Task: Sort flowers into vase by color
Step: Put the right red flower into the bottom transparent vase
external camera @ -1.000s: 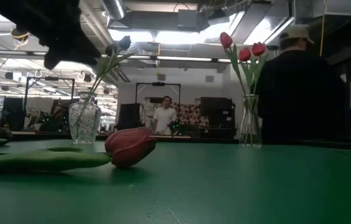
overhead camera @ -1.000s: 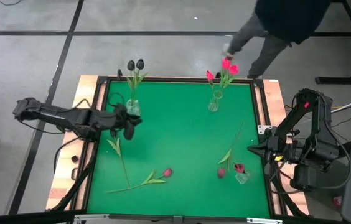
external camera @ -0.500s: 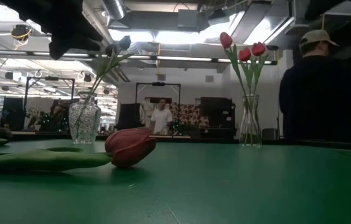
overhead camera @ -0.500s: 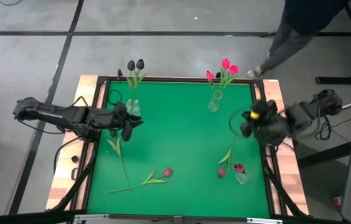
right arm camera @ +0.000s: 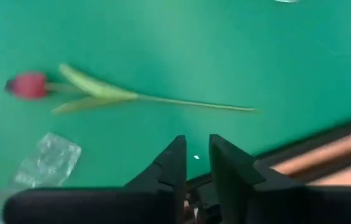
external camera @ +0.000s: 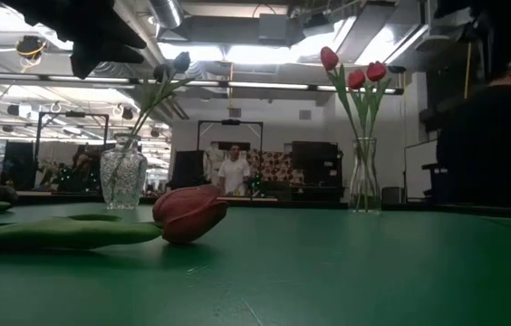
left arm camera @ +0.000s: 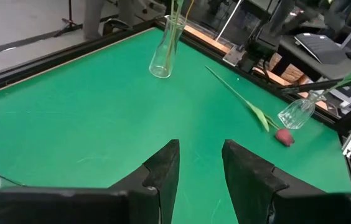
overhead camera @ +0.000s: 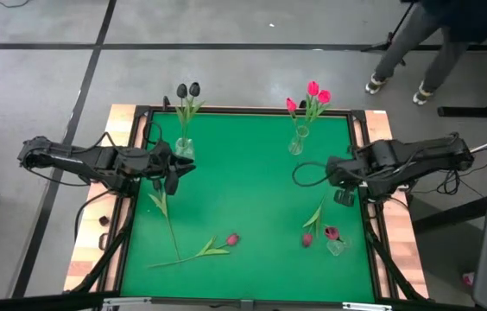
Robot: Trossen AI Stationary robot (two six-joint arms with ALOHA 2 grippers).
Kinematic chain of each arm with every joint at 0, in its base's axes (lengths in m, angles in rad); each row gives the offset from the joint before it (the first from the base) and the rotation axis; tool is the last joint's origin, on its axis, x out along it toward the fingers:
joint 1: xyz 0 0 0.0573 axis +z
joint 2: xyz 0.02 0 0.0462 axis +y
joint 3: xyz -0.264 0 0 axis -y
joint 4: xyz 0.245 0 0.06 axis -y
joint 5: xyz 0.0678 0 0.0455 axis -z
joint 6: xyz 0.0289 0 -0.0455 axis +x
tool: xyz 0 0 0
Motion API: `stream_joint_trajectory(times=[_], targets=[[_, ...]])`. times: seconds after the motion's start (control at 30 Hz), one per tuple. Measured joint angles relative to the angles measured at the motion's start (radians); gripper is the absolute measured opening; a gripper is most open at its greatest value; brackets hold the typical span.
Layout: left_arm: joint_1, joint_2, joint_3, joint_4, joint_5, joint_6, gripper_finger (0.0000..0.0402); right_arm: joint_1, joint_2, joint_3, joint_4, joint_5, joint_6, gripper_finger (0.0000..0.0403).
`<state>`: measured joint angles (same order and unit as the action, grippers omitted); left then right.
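My right gripper point(right arm camera: 194, 163), slightly open and empty, targets the pink-headed tulip's point(right arm camera: 29, 85) flimsy thin green stem at 11 o'clock, mid-length.

Both arms are dark, almost black, built from rounded segments joined in a chain. Black cables loop beside the left arm point(overhead camera: 79, 160) and curl in front of the right arm point(overhead camera: 407, 160), which has a bulky dark wrist. The left gripper point(left arm camera: 199, 165) has two matte black, wedge-shaped fingers on a wide black bar. The right gripper point(right arm camera: 193, 163) has the same black, tapered fingers.
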<state>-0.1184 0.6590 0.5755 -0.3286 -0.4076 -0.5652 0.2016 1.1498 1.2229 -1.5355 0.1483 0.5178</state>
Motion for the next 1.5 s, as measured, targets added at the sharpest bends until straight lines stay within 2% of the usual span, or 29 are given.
stream_joint_trajectory(times=[0.1, 0.27, 0.4, 0.5, 0.7, 1.03, 1.37, 1.5], targets=[[0.000, 0.000, 0.000, 0.000, 0.000, 0.000, 0.0119, 0.000, 0.015, -0.059, 0.092, -0.044, -0.098, 0.0101], [0.000, 0.000, 0.000, 0.000, -0.009, 0.017, 0.0119, -0.007, 0.011, -0.195, 0.290, -0.086, -0.147, 0.0163], [0.000, 0.000, 0.000, 0.000, -0.009, 0.026, 0.0119, 0.017, 0.008, -0.294, 0.415, -0.115, -0.291, 0.0190], [0.000, 0.000, 0.000, 0.000, -0.009, 0.026, 0.0119, 0.029, 0.029, -0.346, 0.487, -0.168, -0.391, 0.0193], [0.000, 0.000, 0.000, 0.000, -0.012, 0.026, 0.0119, 0.048, 0.097, -0.424, 0.608, -0.239, -0.420, 0.0193], [0.000, 0.000, 0.000, -0.002, -0.026, 0.027, 0.0119, 0.119, 0.180, -0.476, 0.638, -0.115, -0.446, 0.0193], [0.000, 0.000, 0.000, -0.025, -0.026, 0.027, 0.0119, 0.122, 0.241, -0.510, 0.713, -0.104, -0.442, 0.0193], [0.000, 0.000, 0.000, -0.031, -0.026, 0.027, 0.0119, 0.122, 0.279, -0.511, 0.728, -0.069, -0.412, 0.0193]])
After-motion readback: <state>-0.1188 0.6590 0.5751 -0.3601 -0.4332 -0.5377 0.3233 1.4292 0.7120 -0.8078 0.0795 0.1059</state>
